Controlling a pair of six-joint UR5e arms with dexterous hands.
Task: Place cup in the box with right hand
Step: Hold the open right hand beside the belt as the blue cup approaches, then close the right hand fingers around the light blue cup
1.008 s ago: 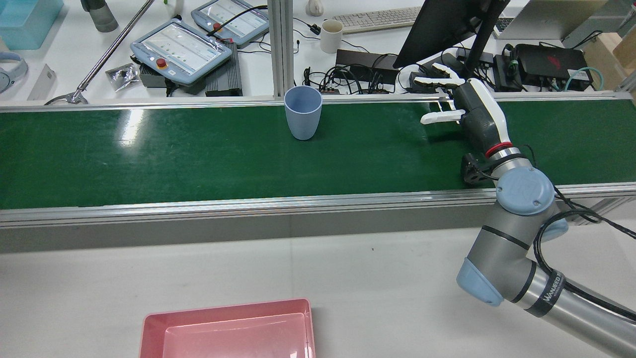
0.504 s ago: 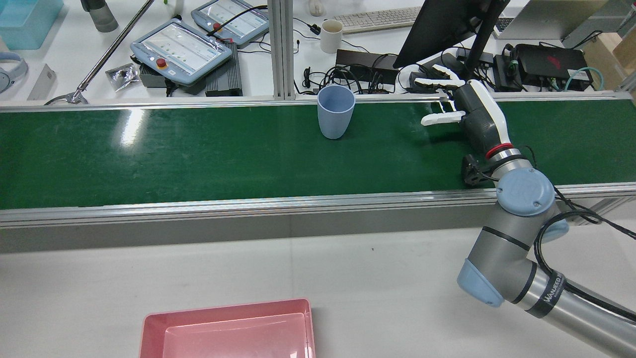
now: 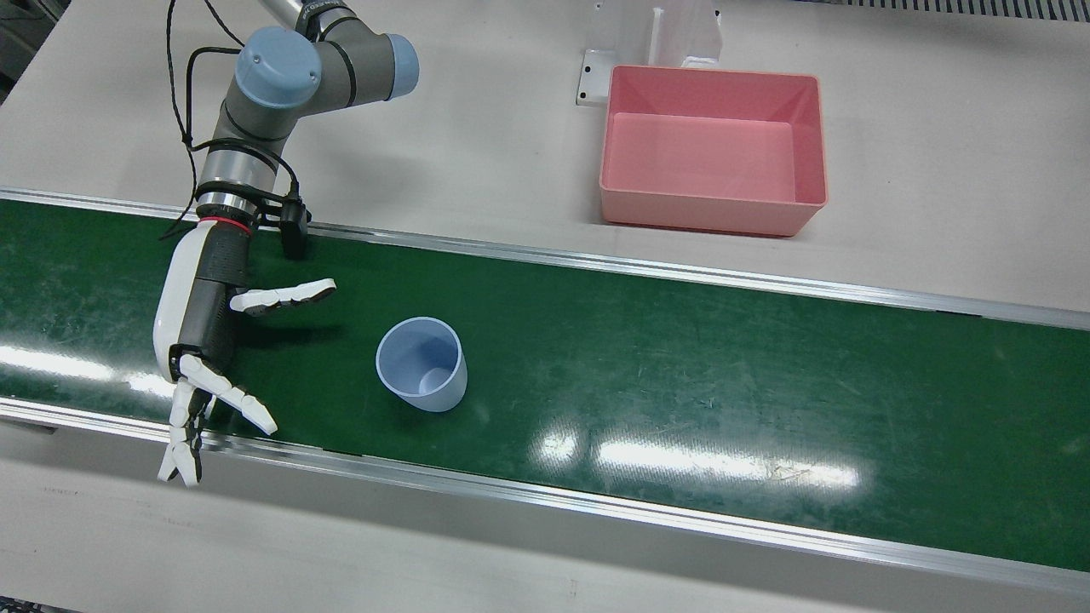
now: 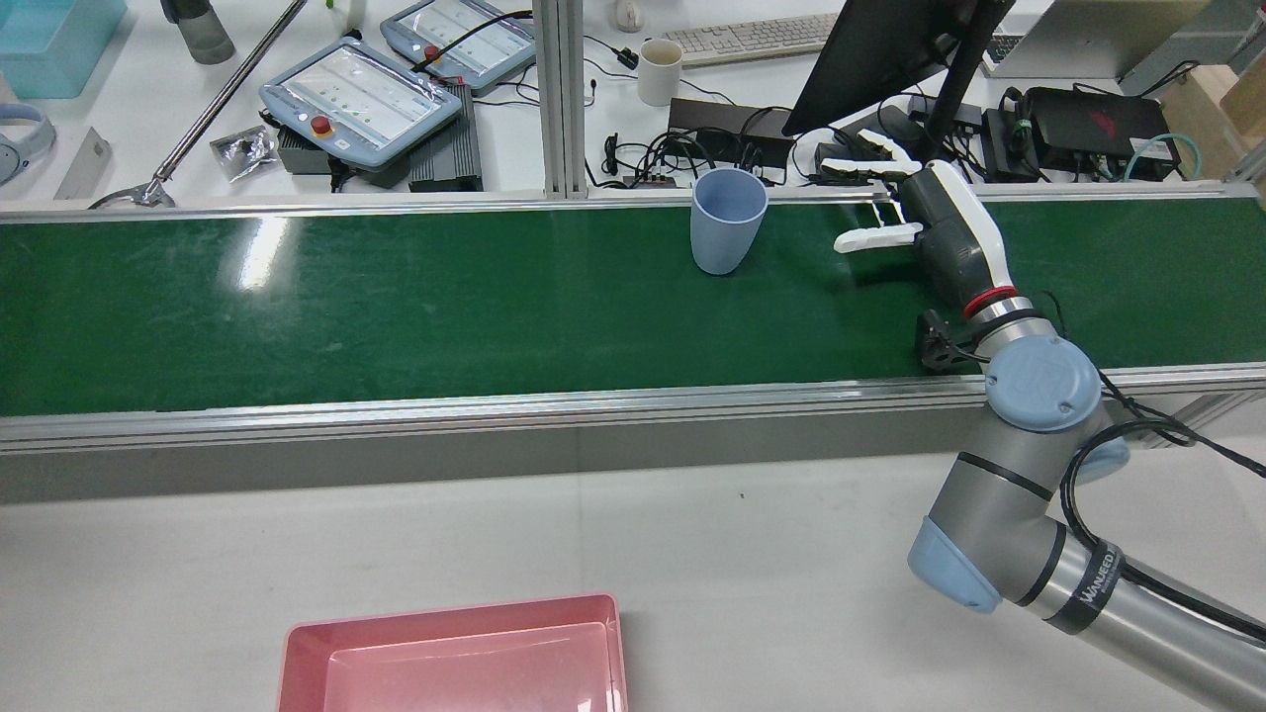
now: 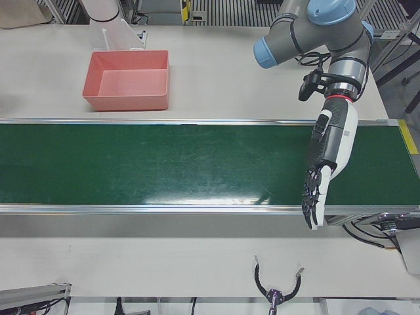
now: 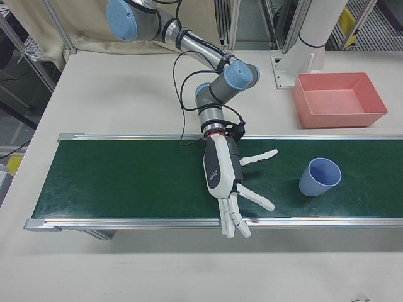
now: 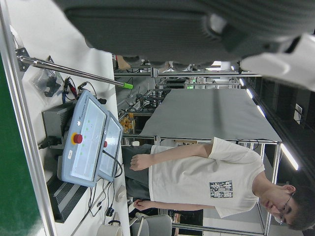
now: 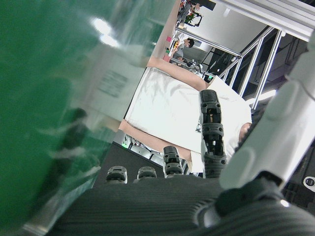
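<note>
A pale blue cup (image 3: 421, 364) stands upright on the green conveyor belt (image 3: 681, 375), also in the rear view (image 4: 728, 234) and the right-front view (image 6: 319, 177). My right hand (image 3: 200, 340) is open above the belt, fingers spread, thumb toward the cup, about a hand's width away and not touching it; it also shows in the rear view (image 4: 940, 232) and the right-front view (image 6: 223, 173). The pink box (image 3: 714, 149) sits empty on the white table beside the belt. My left hand (image 5: 321, 170) hangs open and empty over the belt's other end.
Aluminium rails (image 4: 495, 405) border the belt on both sides. Behind the far rail in the rear view stand teach pendants (image 4: 361, 94), a monitor (image 4: 880, 54), cables and a mug (image 4: 659, 71). A white post (image 3: 685, 30) stands right behind the box.
The cup has travelled along the belt toward my right hand, to the right in the rear view. The right hand has stayed open and almost in place.
</note>
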